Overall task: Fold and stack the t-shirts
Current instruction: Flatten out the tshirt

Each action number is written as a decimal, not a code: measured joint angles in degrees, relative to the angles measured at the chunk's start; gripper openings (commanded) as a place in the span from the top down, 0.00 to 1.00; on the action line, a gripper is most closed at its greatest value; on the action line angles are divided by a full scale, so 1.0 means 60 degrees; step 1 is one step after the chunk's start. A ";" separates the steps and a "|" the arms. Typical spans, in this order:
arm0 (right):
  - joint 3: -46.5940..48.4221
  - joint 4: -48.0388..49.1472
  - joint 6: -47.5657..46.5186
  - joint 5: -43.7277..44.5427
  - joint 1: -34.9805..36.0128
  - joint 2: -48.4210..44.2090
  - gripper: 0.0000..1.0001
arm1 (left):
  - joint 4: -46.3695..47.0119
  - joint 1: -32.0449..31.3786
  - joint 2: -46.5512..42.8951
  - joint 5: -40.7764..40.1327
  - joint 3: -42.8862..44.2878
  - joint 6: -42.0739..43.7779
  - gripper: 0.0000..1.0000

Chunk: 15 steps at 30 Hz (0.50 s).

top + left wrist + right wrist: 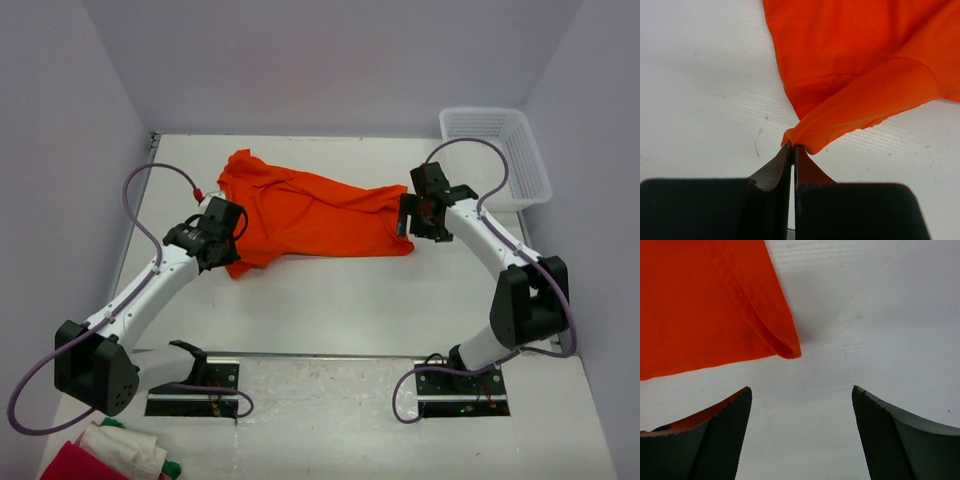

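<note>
An orange t-shirt point(310, 215) is seen lying rumpled and spread sideways across the far middle of the white bench point(330, 300), between the two arms. A fold at its near left corner is pinched by the left end effector point(792, 152), whose jaws are pressed together on the fabric. The right end effector point(800, 390) is held spread wide over the bench at the shirt's right edge. A hemmed corner of the cloth lies just beyond its fingertips, and nothing is gripped. A white basket point(497, 150) is placed at the far right corner. A pile of red, white and green cloth point(115, 450) is seen at the near left.
</note>
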 measured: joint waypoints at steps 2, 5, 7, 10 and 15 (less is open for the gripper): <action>0.0000 0.0000 -0.0029 -0.0051 -0.0018 0.0266 0.25 | 0.0084 0.0029 0.0146 0.0117 0.0000 0.0157 1.00; -0.0080 0.0055 -0.0040 -0.0277 -0.0015 0.0470 0.32 | 0.0270 0.0044 0.0346 0.0277 0.0000 0.0277 1.00; -0.0208 0.0080 -0.0051 -0.0379 -0.0015 0.0506 0.37 | 0.0361 0.0047 0.0412 0.0361 0.0000 0.0397 1.00; -0.0324 0.0149 -0.0044 -0.0535 -0.0015 0.0648 0.44 | 0.0528 0.0091 0.0452 0.0474 0.0000 0.0506 1.00; -0.0335 0.0310 -0.0040 -0.0659 -0.0015 0.1056 0.48 | 0.0663 0.0233 0.0503 0.0616 -0.0015 0.0678 1.00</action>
